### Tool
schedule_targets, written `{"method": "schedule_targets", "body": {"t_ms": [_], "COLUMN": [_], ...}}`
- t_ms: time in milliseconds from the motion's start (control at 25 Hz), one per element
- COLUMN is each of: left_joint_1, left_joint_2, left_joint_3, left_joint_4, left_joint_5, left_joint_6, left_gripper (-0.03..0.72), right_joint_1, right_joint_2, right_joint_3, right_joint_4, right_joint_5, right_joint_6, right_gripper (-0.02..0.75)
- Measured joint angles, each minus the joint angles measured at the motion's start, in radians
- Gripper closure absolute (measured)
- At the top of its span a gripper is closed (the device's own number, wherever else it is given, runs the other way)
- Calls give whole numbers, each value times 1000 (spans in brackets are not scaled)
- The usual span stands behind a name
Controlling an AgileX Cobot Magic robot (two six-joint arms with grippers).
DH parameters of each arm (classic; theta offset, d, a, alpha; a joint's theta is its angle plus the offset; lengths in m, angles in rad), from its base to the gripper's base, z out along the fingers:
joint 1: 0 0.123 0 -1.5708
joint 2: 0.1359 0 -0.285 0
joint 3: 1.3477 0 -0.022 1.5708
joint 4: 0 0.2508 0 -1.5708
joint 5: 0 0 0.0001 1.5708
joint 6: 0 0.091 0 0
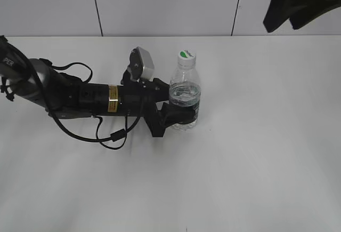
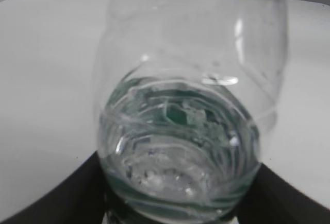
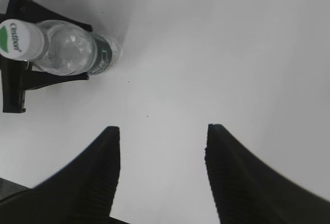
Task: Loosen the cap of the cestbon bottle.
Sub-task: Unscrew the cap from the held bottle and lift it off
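Note:
The cestbon bottle stands upright on the white table, clear with a dark green label band low down. Its white cap with a green mark sits on the neck. My left gripper is shut on the bottle's lower body, one black finger on each side. The left wrist view is filled by the bottle between the jaws. My right gripper is high at the top right, open and empty. The right wrist view shows its open fingers above bare table, with the bottle and cap at top left.
The left arm with its black cables lies across the table's left half. A grey wall with dark seams runs behind the table's far edge.

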Motion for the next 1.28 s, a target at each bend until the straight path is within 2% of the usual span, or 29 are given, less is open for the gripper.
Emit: {"method": "schedule_targets", "body": {"t_ms": [200,440,1280], "left_joint_1": [0,0,0], "left_joint_2": [0,0,-1], "left_joint_3": [0,-1,-3], "left_joint_4": [2,23,39], "left_joint_5": [0,-4,-10], "left_joint_6": [2,5,6], "left_gripper": [267,267,267], "right_joint_1": [89,144,167], "right_joint_2": [56,117,184], "right_joint_3": [-34,-82,-98], "right_joint_4": [3,33,56], "right_joint_5": [2,3,4], "right_joint_6": [31,68,74], "right_gripper": [328,328,328]}}
